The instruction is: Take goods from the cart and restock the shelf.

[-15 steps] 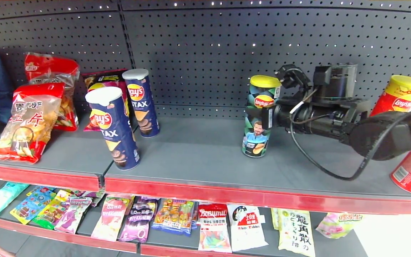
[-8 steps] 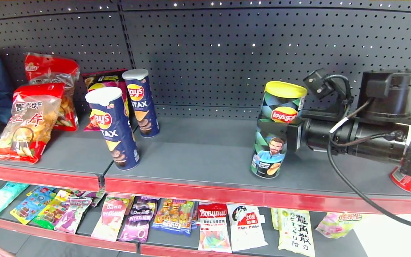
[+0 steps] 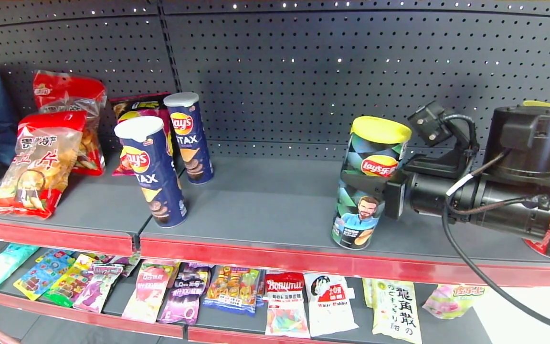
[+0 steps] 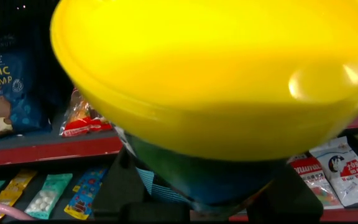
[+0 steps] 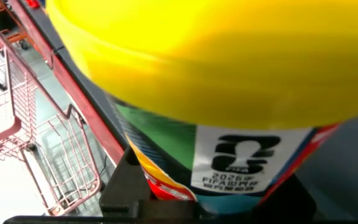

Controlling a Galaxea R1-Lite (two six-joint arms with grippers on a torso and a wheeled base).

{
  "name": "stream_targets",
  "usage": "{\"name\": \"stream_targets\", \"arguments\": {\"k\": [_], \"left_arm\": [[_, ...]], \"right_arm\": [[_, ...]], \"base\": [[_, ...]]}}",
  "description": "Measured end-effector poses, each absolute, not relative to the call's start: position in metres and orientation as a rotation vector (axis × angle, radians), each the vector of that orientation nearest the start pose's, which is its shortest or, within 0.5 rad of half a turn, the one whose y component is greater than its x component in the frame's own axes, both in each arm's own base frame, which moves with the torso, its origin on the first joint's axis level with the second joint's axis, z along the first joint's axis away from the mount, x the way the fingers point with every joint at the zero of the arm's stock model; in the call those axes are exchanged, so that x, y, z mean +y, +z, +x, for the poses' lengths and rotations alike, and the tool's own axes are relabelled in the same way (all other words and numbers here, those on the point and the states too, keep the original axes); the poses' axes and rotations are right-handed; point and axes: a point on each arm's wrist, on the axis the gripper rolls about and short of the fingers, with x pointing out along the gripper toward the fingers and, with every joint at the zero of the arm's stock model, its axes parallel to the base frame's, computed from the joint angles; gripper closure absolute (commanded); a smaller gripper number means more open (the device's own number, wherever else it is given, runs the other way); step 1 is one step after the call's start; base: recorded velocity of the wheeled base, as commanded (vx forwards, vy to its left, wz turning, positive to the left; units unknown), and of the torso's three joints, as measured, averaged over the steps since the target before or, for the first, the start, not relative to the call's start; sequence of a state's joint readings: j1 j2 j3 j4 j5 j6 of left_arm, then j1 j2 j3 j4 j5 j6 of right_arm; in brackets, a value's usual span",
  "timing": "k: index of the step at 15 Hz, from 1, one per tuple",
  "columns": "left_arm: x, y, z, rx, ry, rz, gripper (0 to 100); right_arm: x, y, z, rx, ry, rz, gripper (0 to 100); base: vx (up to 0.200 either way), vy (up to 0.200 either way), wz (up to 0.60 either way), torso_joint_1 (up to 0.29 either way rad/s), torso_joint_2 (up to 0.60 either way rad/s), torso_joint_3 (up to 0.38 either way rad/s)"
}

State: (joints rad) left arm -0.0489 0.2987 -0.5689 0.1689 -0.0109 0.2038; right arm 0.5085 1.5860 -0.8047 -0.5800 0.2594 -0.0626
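Observation:
A green-and-black chip can [image 3: 358,215] with a yellow lid stands upright near the red front edge of the grey shelf [image 3: 265,205], right of centre. My right gripper [image 3: 368,186] is shut around its middle from the right. I cannot tell whether its base touches the shelf. In the right wrist view the same can [image 5: 229,81] looms close, with the right gripper [image 5: 210,194] clamped on it. In the left wrist view my left gripper [image 4: 207,199] is shut on another yellow-lidded can [image 4: 216,68], held in front of shelves of snack bags.
Two blue chip cans [image 3: 153,172] [image 3: 190,136] and red snack bags [image 3: 36,162] occupy the shelf's left part. A red can [image 3: 549,229] stands behind my right arm. Flat packets [image 3: 237,286] line the lower shelf. A pink wire cart [image 5: 23,143] stands below.
My right arm has drawn the green can away from the back wall, rightward and toward the shelf's front edge. The other goods on the shelf have not moved.

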Motion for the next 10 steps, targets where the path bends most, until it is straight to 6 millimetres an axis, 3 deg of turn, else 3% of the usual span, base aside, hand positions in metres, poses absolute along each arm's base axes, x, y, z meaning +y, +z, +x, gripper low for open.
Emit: {"name": "stream_targets", "arguments": {"k": [10], "left_arm": [[0.0016, 0.2173, -0.0366, -0.106, -0.049, 0.202, 100]], "right_arm": [[0.1519, 0.204, 0.2489, 0.188, 0.795, -0.121, 100]], "base": [[0.0, 0.0, 0.0, 0.0, 0.0, 0.0]]}}
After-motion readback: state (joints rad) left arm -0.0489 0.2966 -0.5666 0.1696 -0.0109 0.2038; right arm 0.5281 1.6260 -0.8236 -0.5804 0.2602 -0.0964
